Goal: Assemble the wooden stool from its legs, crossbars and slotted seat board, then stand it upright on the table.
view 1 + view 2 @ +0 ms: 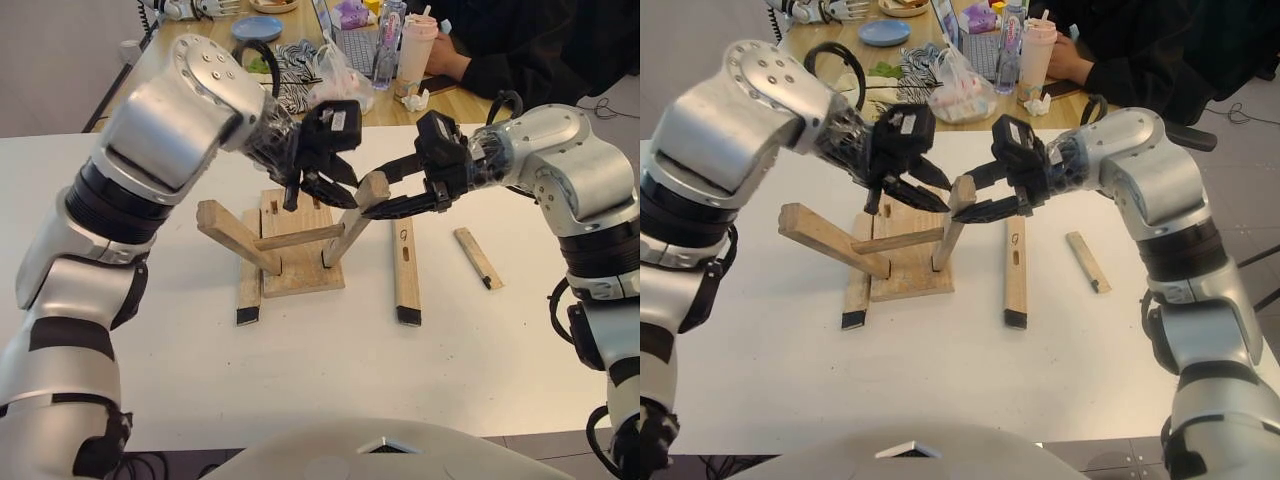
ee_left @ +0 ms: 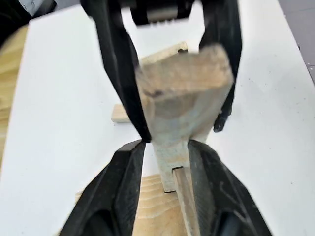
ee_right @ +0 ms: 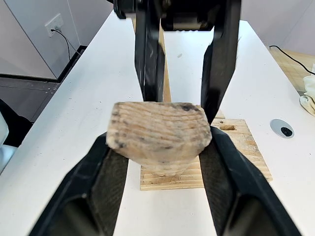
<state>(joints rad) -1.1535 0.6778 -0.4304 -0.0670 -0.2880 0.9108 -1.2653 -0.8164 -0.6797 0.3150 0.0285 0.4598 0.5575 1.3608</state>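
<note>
Above the pale rectangular wooden seat board point(image 1: 300, 275), the right gripper point(image 1: 370, 193) clamps the top of a slanted pale wooden leg point(image 1: 348, 228) standing in it. The left gripper point(image 1: 322, 195) hovers alongside; its grip cannot be judged.

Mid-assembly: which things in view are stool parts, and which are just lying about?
Stool parts: seat board; upright leg; leaning leg; fitted crossbar; right loose leg; left loose leg; spare crossbar.
Lying about: blue plate; striped cloth; plastic bag; bottle; pink cup.
</note>
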